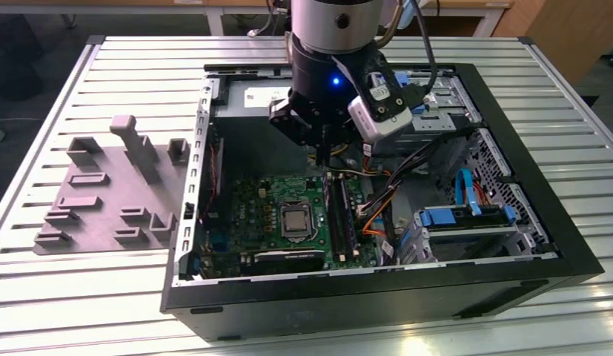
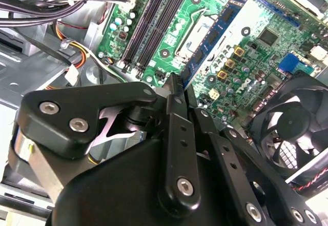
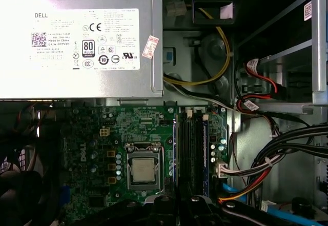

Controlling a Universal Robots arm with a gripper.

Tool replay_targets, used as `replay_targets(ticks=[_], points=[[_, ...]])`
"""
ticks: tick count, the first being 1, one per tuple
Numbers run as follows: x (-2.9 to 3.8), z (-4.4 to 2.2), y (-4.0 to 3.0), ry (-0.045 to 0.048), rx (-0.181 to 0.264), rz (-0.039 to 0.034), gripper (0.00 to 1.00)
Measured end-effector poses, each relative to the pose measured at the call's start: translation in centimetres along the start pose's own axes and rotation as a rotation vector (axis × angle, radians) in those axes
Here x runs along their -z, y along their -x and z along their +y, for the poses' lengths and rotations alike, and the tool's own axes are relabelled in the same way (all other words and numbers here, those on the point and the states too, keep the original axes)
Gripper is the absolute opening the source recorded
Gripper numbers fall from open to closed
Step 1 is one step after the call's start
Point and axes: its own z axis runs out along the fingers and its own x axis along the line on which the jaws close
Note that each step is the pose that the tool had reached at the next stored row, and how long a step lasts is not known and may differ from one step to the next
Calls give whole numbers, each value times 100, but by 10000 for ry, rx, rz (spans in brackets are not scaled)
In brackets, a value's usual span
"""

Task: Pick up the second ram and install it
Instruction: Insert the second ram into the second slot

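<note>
Inside the open computer case (image 1: 543, 245), jaws nearly shut just above the motherboard's (image 3: 133, 128) black memory slots (image 3: 192, 149). Second ram (image 1: 339, 211) apparently is held in the gripper, above those slots; grey holder block (image 1: 108, 193) sits on the worktop (image 1: 49, 297).

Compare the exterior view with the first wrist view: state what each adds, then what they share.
Exterior view adds: the grey plastic holder block on the ribbed metal table, and the black computer case's outer walls. First wrist view adds: the silver power supply box's white label, face-on. Shared: the green motherboard, its silver processor socket and long black memory slots.
</note>
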Motion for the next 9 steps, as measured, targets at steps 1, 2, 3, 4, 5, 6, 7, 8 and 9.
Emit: replay_targets(ticks=[1,2,3,4,5,6,7,8,9], points=[[-2,-15,1,0,2,1,14],[-6,-32,2,3,2,6,14],[-7,-52,2,4,1,11,14],[-7,-61,9,3,1,36,14],[-11,-65,16,8,1,66,14],[-14,-65,26,11,8,76,14],[-15,-65,42,11,22,85,14],[-17,-65,50,10,58,88,14],[-23,-65,59,13,120,89,14]])
